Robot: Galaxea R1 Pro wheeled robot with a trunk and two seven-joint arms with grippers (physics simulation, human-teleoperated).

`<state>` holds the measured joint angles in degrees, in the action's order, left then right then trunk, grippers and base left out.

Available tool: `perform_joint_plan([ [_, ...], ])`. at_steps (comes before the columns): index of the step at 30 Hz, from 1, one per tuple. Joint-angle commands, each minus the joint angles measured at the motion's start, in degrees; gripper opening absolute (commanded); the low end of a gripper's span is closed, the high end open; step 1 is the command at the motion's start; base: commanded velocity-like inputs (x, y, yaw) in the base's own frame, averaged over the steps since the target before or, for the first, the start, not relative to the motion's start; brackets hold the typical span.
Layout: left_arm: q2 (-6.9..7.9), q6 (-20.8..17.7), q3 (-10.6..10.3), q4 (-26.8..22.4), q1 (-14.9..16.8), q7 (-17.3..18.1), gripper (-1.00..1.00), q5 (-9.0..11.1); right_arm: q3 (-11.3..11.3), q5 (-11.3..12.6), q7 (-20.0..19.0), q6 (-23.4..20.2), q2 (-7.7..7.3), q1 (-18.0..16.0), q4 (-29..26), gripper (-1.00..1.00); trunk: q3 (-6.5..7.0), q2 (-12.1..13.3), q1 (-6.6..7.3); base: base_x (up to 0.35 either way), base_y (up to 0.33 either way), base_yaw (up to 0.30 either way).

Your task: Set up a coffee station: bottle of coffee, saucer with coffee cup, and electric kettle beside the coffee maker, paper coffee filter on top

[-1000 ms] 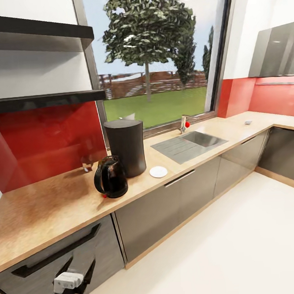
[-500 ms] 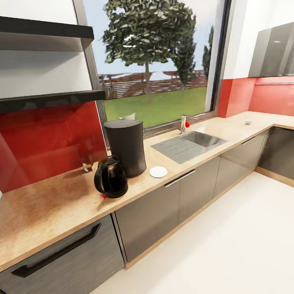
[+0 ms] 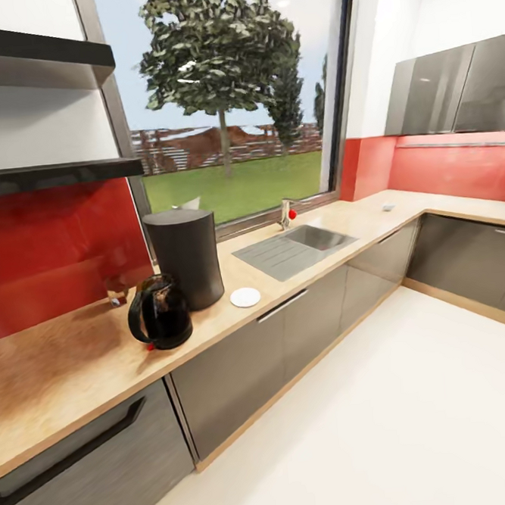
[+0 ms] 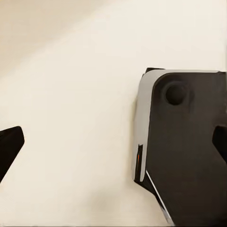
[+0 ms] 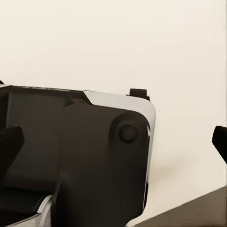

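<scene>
The coffee maker, a tall dark cylinder, stands upright on the wooden counter by the window, its long axis vertical. The black kettle sits just beside it toward the counter's front edge, upright too, with its handle turned away from the coffee maker; which way its spout faces I cannot tell. The white saucer lies flat near the coffee maker's other side, toward the sink, with no cup on it. No filter can be made out on top of the coffee maker, and the dark shelf on the wall shows no bottle from here. Both wrist cameras look down at pale floor and the robot's own dark body, with fingertips at the picture edges well apart and holding nothing. The likely risk is searching the wrong place: the bottle, cup and filter remain unlocated.
</scene>
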<state>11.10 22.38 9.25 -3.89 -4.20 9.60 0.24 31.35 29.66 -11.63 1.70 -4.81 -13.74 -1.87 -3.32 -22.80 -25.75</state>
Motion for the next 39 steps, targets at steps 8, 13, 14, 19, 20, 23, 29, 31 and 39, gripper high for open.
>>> perform_joint_plan([
  [8,-0.16,-8.17,0.81,0.11,0.11,-4.68,1.0,-2.2,0.44,6.3,5.99,0.15,0.21,-0.06,0.03,1.0,-0.11,-0.12,-0.04,0.0,0.0,-0.3],
  [13,-0.9,-9.59,0.93,-0.28,0.23,-11.28,1.0,-2.39,0.44,8.07,6.19,0.15,0.17,-0.06,0.02,1.0,-0.11,-0.12,-0.04,0.0,0.0,-0.3],
  [14,-1.19,-9.57,0.92,-0.3,0.24,-11.62,1.0,-2.41,0.43,8.15,6.19,0.15,0.17,-0.06,0.02,1.0,-0.11,-0.12,-0.04,0.0,0.0,-0.3],
  [19,-1.73,-9.56,0.87,-0.21,0.24,-12.21,1.0,-2.44,0.42,8.28,6.13,0.09,0.16,-0.06,0.02,1.0,-0.11,-0.12,-0.04,0.0,0.0,-0.3],
  [20,-1.8,-9.55,0.86,-0.16,0.24,-12.3,1.0,-2.44,0.45,8.29,6.09,0.03,0.2,-0.06,0.02,1.0,-0.11,-0.12,-0.04,0.0,0.0,-0.3],
  [23,-1.88,-9.55,0.93,-0.08,0.24,-12.4,1.0,-2.44,0.47,8.3,5.42,-0.08,0.23,-0.06,0.02,1.0,-0.11,-0.12,-0.04,0.0,0.0,-0.3],
  [29,-2.32,-9.47,0.95,-0.14,0.2,-12.41,1.0,-2.41,0.47,8.31,5.12,-0.03,0.24,-0.06,-0.04,1.0,-0.11,-0.12,-0.04,0.0,0.0,-0.3],
  [31,-2.5,-9.47,0.95,-0.15,0.18,-12.41,1.0,-2.42,0.47,8.31,5.12,-0.03,0.24,-0.06,-0.03,1.0,-0.11,-0.12,-0.04,0.0,0.0,-0.3],
  [39,-3.36,-9.46,0.89,-0.15,0.16,-12.41,1.0,-2.45,0.4,8.31,5.05,-0.06,0.17,-0.06,0.0,1.0,-0.11,-0.12,-0.04,0.0,0.0,-0.3],
])
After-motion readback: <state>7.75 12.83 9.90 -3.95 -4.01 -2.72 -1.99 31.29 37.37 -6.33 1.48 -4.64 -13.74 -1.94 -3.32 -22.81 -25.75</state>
